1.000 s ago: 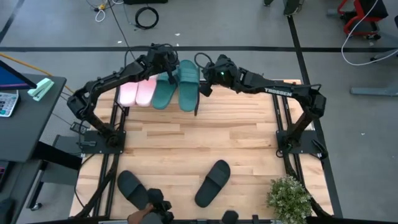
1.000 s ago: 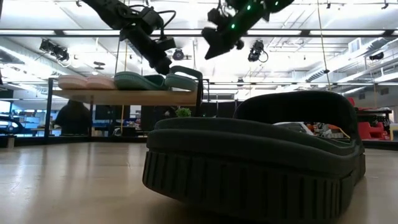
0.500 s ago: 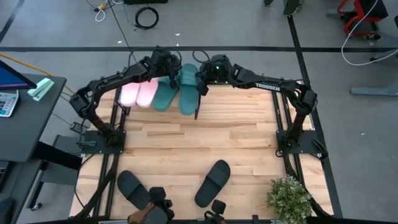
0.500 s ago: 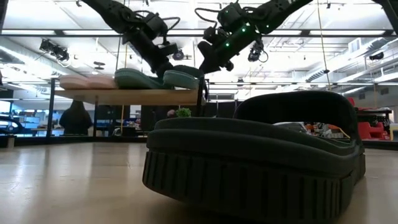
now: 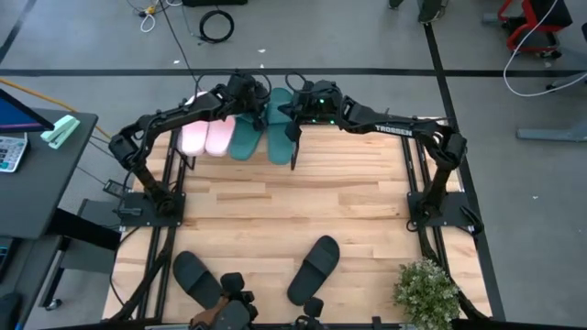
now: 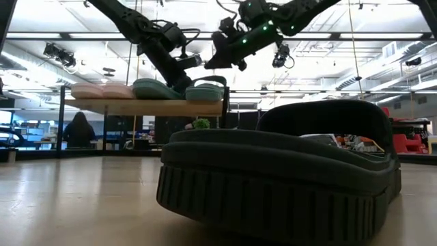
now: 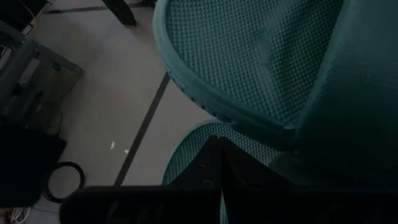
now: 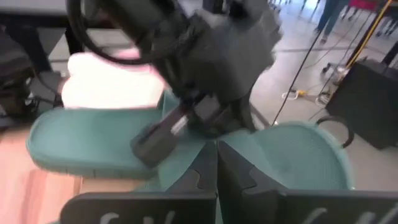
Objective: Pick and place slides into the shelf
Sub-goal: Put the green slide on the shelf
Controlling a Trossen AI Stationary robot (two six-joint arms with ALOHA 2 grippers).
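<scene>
At the far edge of the table, both arms crowd the shelf (image 5: 292,158).
Shelf load: pink pair (image 5: 204,138), teal pair (image 5: 262,131), side by side.
Left pincer (image 5: 246,99): clenched, tips on the teal pair.
Right pincer (image 5: 295,117): clenched, above the right teal slide.
Black slides (image 5: 314,269): near edge, long axes angled toward the shelf, well apart from both pincers; right arm looks nearer.

High view straight down over whole worktop (image 5: 275,206). Low view level at near edge, facing far shelf (image 6: 143,107). Both wrist views close above teal slides (image 8: 93,146).
</scene>
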